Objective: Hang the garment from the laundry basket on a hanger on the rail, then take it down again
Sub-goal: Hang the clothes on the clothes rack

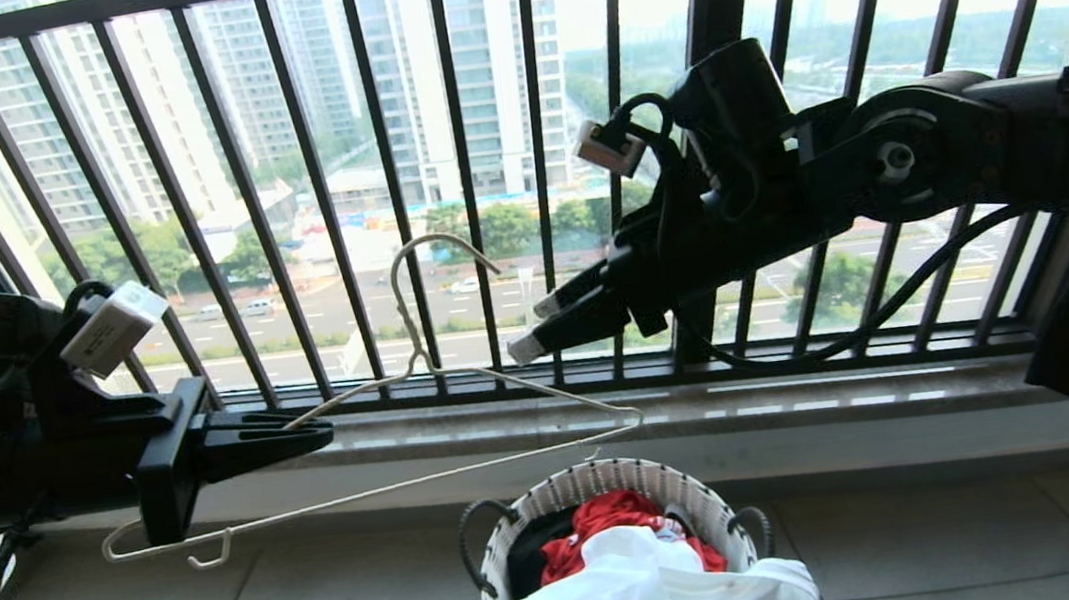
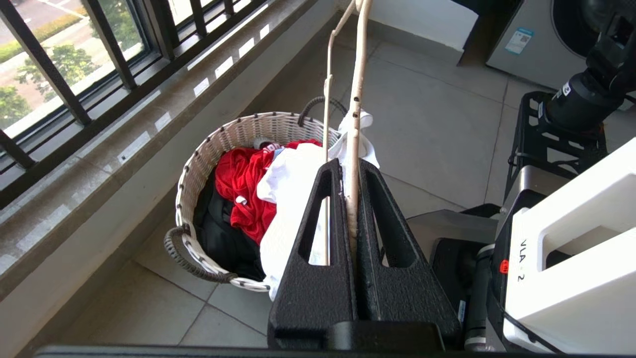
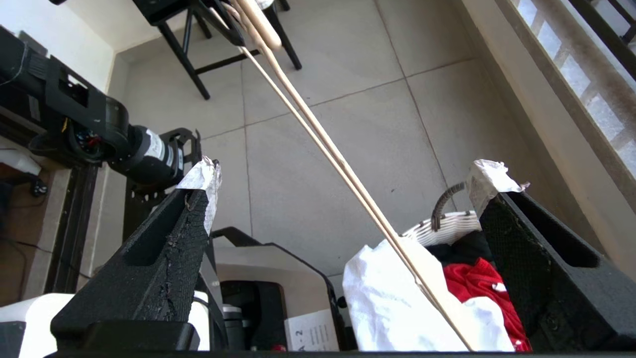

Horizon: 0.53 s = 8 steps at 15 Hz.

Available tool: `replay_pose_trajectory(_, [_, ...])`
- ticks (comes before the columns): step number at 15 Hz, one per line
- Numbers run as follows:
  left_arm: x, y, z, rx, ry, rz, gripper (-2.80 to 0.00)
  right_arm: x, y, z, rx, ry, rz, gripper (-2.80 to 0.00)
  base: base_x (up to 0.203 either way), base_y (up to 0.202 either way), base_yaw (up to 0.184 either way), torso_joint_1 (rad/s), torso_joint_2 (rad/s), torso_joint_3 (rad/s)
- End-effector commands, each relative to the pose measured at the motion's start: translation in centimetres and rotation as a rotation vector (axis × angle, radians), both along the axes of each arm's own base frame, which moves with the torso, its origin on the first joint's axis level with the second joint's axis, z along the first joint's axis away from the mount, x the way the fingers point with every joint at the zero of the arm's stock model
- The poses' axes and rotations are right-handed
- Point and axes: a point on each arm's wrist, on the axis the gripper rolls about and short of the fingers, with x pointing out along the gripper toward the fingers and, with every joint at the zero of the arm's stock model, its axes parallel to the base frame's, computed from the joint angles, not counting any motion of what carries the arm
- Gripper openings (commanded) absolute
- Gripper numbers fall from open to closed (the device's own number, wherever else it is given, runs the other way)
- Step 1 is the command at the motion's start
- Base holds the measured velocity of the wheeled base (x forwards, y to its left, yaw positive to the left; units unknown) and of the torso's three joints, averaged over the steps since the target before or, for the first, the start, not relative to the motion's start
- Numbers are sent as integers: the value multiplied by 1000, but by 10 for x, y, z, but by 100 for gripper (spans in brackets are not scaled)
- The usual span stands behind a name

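My left gripper [image 1: 308, 433] is shut on the lower arm of the cream wire hanger [image 1: 421, 363], holding it tilted in the air above and to the left of the laundry basket [image 1: 606, 483]. The left wrist view shows the wire [image 2: 354, 99] pinched between the closed fingers [image 2: 323, 223]. The white garment [image 1: 648, 589] spills over the basket's near rim on top of other clothes. My right gripper [image 1: 538, 330] hangs open, higher up by the window bars, with nothing in it. In the right wrist view the hanger [image 3: 318, 134] crosses between its spread fingertips [image 3: 203, 179]. The rail is out of view.
A red garment [image 1: 610, 523] and a black one [image 2: 218, 233] lie in the basket. The black window railing [image 1: 467, 147] and stone sill [image 1: 708, 406] run just behind it. A washing machine [image 2: 536, 35] and my own base [image 2: 571, 258] stand on the tiled floor.
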Motion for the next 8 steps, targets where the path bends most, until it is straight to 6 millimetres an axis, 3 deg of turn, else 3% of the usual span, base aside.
replay_pose_trajectory(1, [-15, 4, 6, -15, 7, 25, -280, -1, -20, -2, -9, 27, -40, 0, 0, 0, 0, 0, 0, 0])
replay_pose_trajectory(2, [-19, 4, 9, -25, 23, 36, -280, -2, -30, -3, -12, 45, -65, -280, 0, 0, 0, 0, 0, 0])
replay_pose_trajectory(8, [-34, 3, 15, -59, 85, 59, -280, -23, -80, -23, -67, 251, -267, -280, 0, 0, 0, 0, 0, 0])
